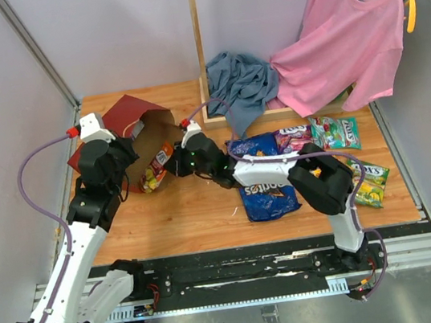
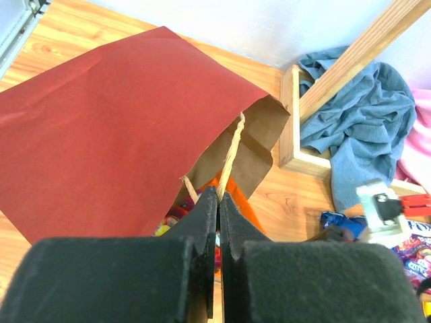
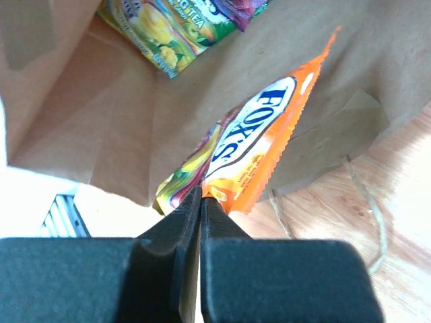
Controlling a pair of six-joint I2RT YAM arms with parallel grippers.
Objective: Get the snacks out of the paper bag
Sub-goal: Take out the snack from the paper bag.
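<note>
The dark-red paper bag (image 1: 132,115) lay on its side, my left end effector (image 2: 219,196) clamped on its cord handle (image 2: 233,149), while my right end effector (image 3: 202,196) pinched the near corner of the orange Fox's packet (image 3: 269,134), whose length slanted across the bag's mouth.

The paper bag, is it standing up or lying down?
Lying down. The paper bag rests on its side, with packets in its mouth.

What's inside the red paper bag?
An orange Fox's packet at its mouth, pinched by the right end effector, and a yellow-green packet deeper. The paper bag's top side hides anything else.
</note>
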